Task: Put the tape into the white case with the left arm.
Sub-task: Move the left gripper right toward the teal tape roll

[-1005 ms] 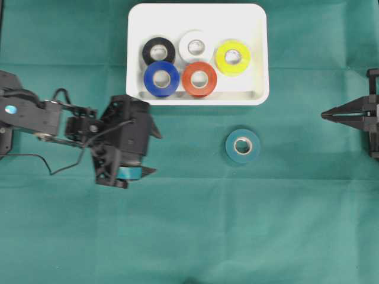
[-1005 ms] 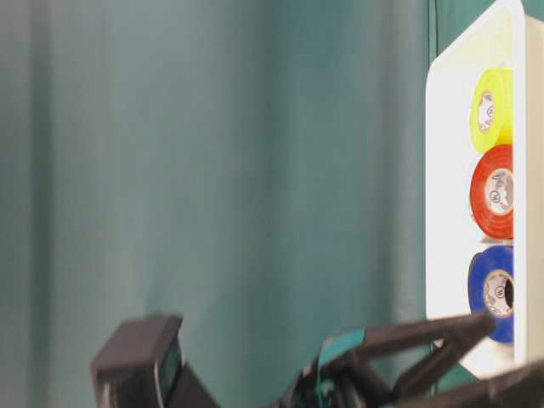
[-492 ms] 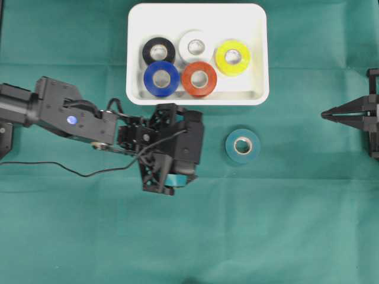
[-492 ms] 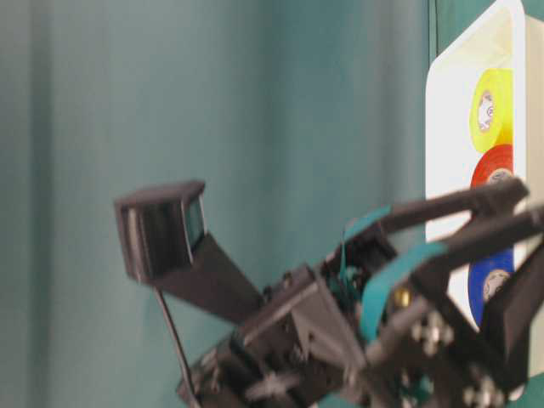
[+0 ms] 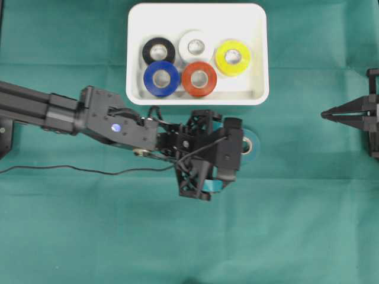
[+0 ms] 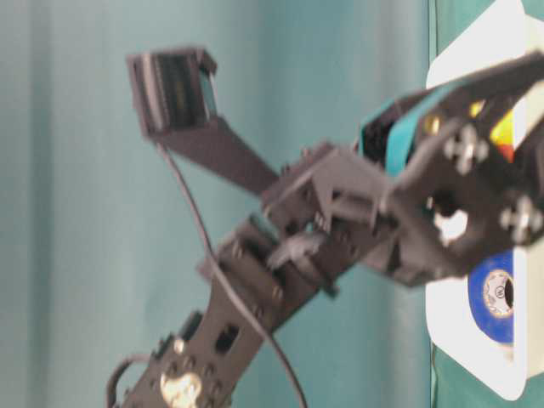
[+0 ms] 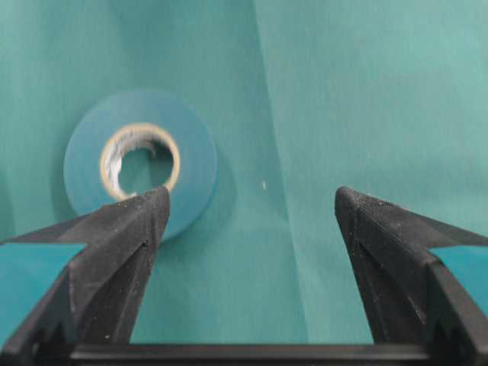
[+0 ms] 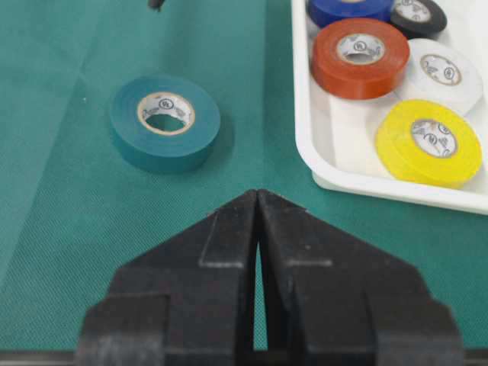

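Left claw half-hiding teal tape

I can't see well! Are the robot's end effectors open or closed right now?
Left end effector: open, empty, above the teal tape.
Right end effector: closed, empty.

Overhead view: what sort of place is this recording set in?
Probably a lab tabletop for robot handling trials: a green cloth covers the surface, two black arms face each other, and a white case holds coloured tape rolls, with a teal tape roll outside it.
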`<act>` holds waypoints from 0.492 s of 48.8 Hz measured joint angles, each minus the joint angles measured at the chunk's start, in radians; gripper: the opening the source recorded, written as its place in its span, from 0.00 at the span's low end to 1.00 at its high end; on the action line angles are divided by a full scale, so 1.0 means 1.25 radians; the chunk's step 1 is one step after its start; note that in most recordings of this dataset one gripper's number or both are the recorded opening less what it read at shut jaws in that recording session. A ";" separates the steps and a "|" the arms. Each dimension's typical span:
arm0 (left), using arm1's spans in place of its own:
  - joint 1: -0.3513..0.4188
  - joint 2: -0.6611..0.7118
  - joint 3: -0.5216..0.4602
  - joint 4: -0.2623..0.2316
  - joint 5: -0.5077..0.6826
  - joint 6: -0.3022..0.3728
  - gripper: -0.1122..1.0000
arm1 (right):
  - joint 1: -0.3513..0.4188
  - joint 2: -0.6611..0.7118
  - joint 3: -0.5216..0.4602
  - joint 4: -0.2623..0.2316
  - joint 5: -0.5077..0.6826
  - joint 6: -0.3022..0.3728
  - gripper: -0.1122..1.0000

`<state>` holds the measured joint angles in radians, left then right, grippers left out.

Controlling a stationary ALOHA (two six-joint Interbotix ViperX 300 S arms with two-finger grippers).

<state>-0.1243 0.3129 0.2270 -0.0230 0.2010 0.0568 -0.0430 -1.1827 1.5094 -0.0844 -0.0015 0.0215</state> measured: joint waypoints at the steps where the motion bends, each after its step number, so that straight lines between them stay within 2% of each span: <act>1: 0.001 0.005 -0.005 0.000 0.001 0.000 0.89 | 0.000 0.000 0.000 0.000 0.000 0.001 0.02; 24: 0.022 0.071 -0.056 0.000 0.021 0.000 0.89 | 0.000 0.001 0.000 0.000 0.000 0.001 0.02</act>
<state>-0.0966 0.4019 0.1565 -0.0230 0.2270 0.0568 -0.0430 -1.1812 1.5094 -0.0844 -0.0015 0.0230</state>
